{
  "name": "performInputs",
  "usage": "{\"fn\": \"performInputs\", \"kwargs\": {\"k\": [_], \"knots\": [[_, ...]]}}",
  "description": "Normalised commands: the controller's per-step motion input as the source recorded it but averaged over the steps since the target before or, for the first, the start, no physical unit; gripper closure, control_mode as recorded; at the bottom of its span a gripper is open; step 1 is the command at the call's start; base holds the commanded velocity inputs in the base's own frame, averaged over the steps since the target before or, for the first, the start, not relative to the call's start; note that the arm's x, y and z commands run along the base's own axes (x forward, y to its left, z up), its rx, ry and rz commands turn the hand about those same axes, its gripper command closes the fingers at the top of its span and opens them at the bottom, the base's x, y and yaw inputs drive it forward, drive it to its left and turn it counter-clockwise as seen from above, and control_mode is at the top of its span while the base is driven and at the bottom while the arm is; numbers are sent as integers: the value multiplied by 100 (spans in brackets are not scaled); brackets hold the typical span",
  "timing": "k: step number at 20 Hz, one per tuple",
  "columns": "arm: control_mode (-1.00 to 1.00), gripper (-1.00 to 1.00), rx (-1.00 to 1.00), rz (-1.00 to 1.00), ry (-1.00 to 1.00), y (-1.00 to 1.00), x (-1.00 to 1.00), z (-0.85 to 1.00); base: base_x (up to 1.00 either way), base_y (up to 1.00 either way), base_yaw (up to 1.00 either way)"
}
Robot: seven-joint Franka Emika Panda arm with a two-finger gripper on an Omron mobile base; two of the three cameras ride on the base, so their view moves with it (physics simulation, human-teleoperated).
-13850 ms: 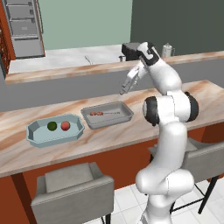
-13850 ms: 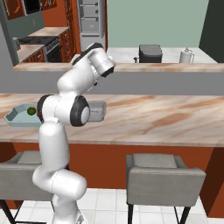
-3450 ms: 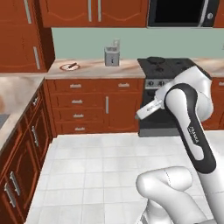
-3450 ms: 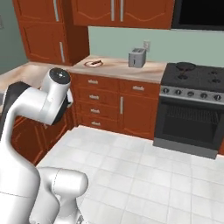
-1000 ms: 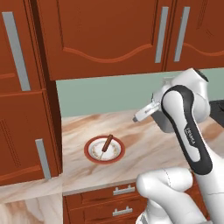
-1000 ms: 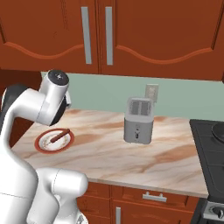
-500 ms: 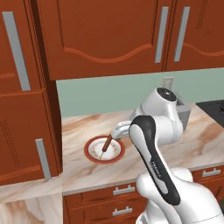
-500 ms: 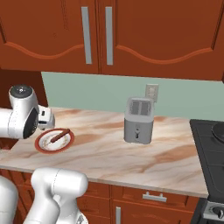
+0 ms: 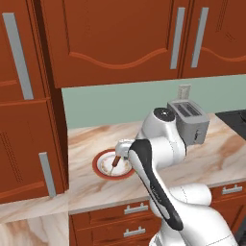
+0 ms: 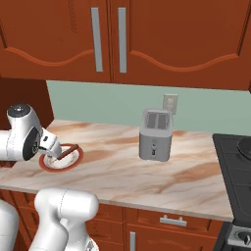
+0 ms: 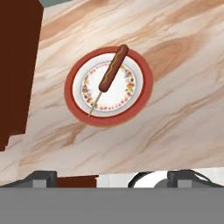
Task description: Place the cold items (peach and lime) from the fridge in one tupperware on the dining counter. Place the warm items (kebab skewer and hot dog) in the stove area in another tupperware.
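The hot dog point(image 11: 110, 75), a brown sausage-like piece with a yellow stripe on a thin stick, lies across a red-rimmed patterned plate point(image 11: 146, 83). My gripper point(image 11: 113, 177) hangs open above the plate, its two finger tips wide apart and nothing between them. In the left base view my hand hovers right over the plate point(image 9: 98, 166), with the hot dog point(image 9: 116, 162) showing just under it. From the right base view the plate point(image 10: 49, 165) and hot dog point(image 10: 66, 151) sit beside my hand at the counter's left end.
A grey toaster point(image 10: 156, 135) stands mid-counter, also seen to the right of my arm point(image 9: 190, 120). The dark stove point(image 10: 235, 147) lies at the far right. Red-brown cabinets hang overhead, and a tall cabinet side bounds the counter on the left.
My arm has swung down and to the left, bringing the hand from above the counter to just over the plate. The gripper has stayed open.
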Motion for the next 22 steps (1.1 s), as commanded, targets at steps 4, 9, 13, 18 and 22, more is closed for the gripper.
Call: {"fn": "performInputs", "kwargs": {"k": [4, 9, 13, 18, 22], "knots": [[-100, -100, 0, -31, 6, 0, 38, -29, 0, 0, 0], [-100, -100, 0, -25, 7, 0, 42, -29, 0, 0, 0], [-100, -100, 0, -19, 8, 0, 41, -30, 0, 0, 0], [-100, -100, 0, -16, 12, 4, 50, -23, 0, 0, 0], [-100, -100, 0, -14, 14, 14, 44, -29, 0, 0, 0]]}}
